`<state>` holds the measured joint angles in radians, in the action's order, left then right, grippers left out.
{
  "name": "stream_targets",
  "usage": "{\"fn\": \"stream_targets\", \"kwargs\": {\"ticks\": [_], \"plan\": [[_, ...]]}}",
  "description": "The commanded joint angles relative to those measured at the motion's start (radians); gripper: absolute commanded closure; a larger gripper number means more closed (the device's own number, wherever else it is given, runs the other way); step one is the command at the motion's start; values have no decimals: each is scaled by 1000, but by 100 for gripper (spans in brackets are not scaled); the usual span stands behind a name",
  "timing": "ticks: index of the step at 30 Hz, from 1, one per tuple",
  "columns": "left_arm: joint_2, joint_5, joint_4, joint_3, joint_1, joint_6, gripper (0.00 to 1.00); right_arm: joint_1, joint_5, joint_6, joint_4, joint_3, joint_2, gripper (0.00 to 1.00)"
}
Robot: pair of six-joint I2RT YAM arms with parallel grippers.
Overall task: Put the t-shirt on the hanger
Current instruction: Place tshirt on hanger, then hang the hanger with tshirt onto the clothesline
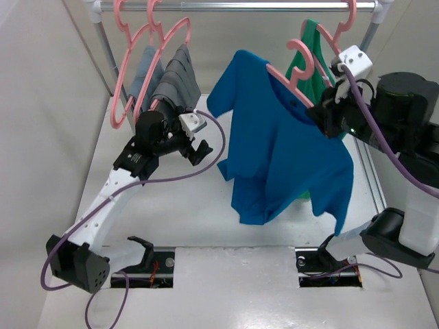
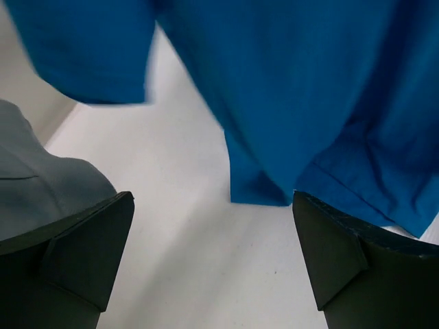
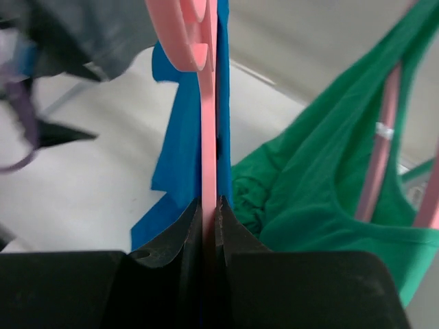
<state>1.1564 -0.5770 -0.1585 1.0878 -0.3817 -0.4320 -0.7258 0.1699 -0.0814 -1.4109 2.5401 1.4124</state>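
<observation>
The bright blue t-shirt (image 1: 288, 151) hangs in the air on the pink hanger (image 1: 296, 72), whose hook sticks up above the collar. My right gripper (image 1: 322, 110) is shut on the hanger (image 3: 208, 123) just below the hook, with the blue shirt (image 3: 175, 144) draped behind it. My left gripper (image 1: 199, 151) is open and empty, just left of the shirt's lower left edge. In the left wrist view the shirt (image 2: 309, 89) hangs ahead of the open fingers (image 2: 343, 260), not touching them.
A rail (image 1: 240, 5) runs across the back. Pink hangers with grey garments (image 1: 168, 75) hang at its left. A green tank top (image 1: 312, 51) on a pink hanger hangs at the right, close behind the blue shirt; it also shows in the right wrist view (image 3: 329, 178).
</observation>
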Motion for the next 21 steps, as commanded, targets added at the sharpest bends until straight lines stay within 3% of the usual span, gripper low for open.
{"fn": "stream_targets", "kwargs": {"ticks": [1,10,15,21], "plan": [[-84,65,14,9,-37,-16,0,17,218,9,134,54,13,100],[-162,8,34,-58,-37,47,0,17,480,-20,438,-182,-47,100],[-172,-1,57,-88,-37,78,0,117,350,-38,509,-182,23,100],[-219,-12,66,-118,-37,87,0,117,402,-29,674,-236,10,100]]}}
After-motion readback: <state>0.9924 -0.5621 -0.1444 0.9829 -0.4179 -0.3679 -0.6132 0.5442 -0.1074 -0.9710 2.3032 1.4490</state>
